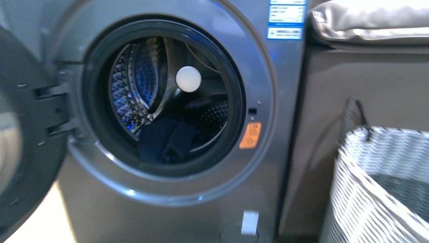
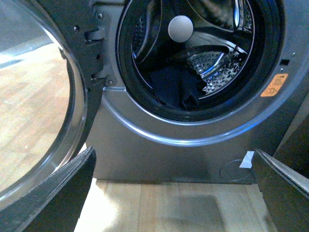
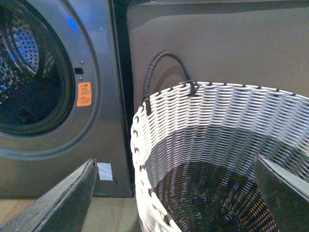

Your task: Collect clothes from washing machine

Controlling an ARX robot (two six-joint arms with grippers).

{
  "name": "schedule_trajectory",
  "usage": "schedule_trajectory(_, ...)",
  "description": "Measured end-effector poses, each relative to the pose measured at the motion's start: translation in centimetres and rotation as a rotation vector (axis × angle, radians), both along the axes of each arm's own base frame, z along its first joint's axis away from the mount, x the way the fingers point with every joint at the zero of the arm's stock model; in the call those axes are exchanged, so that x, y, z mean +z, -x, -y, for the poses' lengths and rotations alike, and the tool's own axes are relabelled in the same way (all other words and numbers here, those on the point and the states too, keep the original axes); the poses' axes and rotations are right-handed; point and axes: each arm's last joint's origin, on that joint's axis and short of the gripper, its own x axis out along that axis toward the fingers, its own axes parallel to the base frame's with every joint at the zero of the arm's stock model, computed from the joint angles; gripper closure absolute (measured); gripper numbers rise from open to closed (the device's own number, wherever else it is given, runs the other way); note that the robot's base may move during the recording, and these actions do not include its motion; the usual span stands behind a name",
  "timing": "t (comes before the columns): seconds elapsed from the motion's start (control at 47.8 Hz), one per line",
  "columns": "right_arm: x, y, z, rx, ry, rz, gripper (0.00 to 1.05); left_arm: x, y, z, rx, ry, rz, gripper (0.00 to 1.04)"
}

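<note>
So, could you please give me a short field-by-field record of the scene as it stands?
washing machine: door swung open to the left
clothes: dark navy heap low in the drum, untouched
basket: white woven, right of the machine
left gripper: open, empty, facing the drum opening
right gripper: open, empty, over the basket

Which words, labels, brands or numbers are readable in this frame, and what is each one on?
Orange sticker on the washing machine: print too blurred to read.
Blue-and-white sticker on its upper front: print too small to read.
White tag low on its front: nothing legible.
No brand or number can be read.
</note>
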Motion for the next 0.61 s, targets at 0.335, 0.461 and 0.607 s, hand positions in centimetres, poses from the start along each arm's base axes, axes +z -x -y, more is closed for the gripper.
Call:
schedule_trajectory(0.335, -0.01, 0.00, 0.01, -0.002, 0.000, -0.001, 0.08, -0.01, 0.00, 0.00, -0.001, 0.000, -0.001, 0.06)
schedule_trajectory(0.461, 0.00, 0.00, 0.00, 0.000, 0.000, 0.000, 0.08, -0.01, 0.00, 0.00, 0.001, 0.000, -0.001, 0.06)
schedule_trajectory(0.607, 0.00, 0.00, 0.00, 0.000, 0.000, 0.000, 0.08, -0.01, 0.00, 0.00, 0.000, 0.000, -0.001, 0.06)
